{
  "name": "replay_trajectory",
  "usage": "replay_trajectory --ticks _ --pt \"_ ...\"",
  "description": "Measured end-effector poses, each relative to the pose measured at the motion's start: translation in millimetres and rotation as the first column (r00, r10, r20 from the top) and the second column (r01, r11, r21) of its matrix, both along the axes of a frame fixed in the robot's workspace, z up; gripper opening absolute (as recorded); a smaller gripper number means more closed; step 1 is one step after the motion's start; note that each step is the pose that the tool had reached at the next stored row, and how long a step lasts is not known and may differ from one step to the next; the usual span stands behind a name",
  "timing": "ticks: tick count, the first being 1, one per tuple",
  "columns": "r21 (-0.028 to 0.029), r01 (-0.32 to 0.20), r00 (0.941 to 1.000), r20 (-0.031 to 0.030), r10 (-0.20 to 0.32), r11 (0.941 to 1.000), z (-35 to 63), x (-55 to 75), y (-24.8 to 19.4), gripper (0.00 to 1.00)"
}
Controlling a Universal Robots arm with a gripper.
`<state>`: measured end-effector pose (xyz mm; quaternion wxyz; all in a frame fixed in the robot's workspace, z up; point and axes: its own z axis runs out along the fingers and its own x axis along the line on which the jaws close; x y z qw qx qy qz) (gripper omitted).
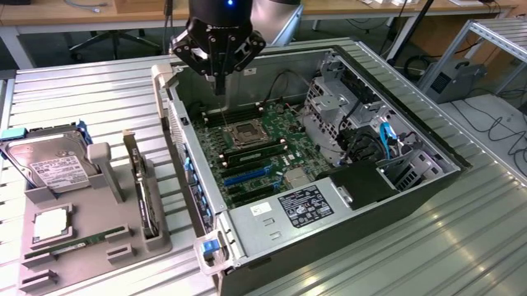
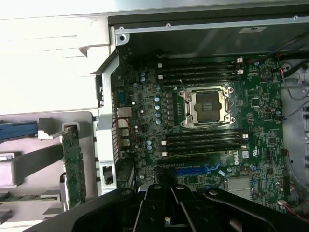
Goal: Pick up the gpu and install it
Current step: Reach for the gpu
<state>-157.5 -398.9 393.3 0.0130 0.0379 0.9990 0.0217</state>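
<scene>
At the exterior view's left, a grey moulded holder (image 1: 95,246) lies on the ribbed metal surface (image 1: 82,92). It carries a boxy silver hard drive (image 1: 49,163) with a white label, a square processor chip (image 1: 51,225) and a narrow green memory stick (image 1: 78,243). The gpu (image 1: 145,191) stands on its long edge in a slot along the holder's right side. It is a thin dark card with its silver bracket at the far end, just beside the outer wall of the computer case (image 1: 197,203) and well apart from the gripper.

The case lies open on its side, sheet steel around a green motherboard (image 1: 280,157) with a square metal socket (image 1: 247,132), black memory slots and a blue slot (image 1: 247,177). The gripper (image 1: 219,86) hangs over the case's far end, black fingers pinched together, pointing down, holding and touching nothing.

Further right sits a silver-grey power supply (image 1: 309,206) with a black label, then drive cages with a blue cable. Beyond are wooden desks, an aluminium frame (image 1: 494,37) and loose cables on the floor.
</scene>
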Motion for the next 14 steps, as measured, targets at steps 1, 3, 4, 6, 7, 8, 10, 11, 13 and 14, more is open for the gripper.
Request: replay_trajectory --ticks 1,3,4,6,7,8,10,11,13,14 --pt "0.0001 0.0 1.0 0.0 0.0 1.0 0.0 -0.3 0.0 0.11" --pt "0.0 0.0 1.0 0.0 0.0 1.0 0.0 -0.8 0.0 0.11" --pt "0.0 0.0 1.0 0.0 0.0 1.0 0.0 -1.1 0.0 0.11" --pt "0.0001 0.0 1.0 0.0001 0.0 1.0 0.0 -1.6 0.0 0.11" --pt "0.0 0.0 1.0 0.0001 0.0 1.0 0.0 -1.8 0.0 0.11" --pt "0.0 0.0 1.0 0.0 0.0 1.0 0.0 -2.1 0.0 0.11" --pt "0.0001 0.0 1.0 0.0001 0.0 1.0 0.0 -2.5 0.0 0.11" --pt "0.0 0.0 1.0 0.0 0.0 1.0 0.0 -2.7 0.0 0.11" --pt "0.0 0.0 1.0 0.0 0.0 1.0 0.0 -3.3 0.0 0.11" --pt "0.0 0.0 1.0 0.0 0.0 1.0 0.0 -3.6 0.0 0.11"
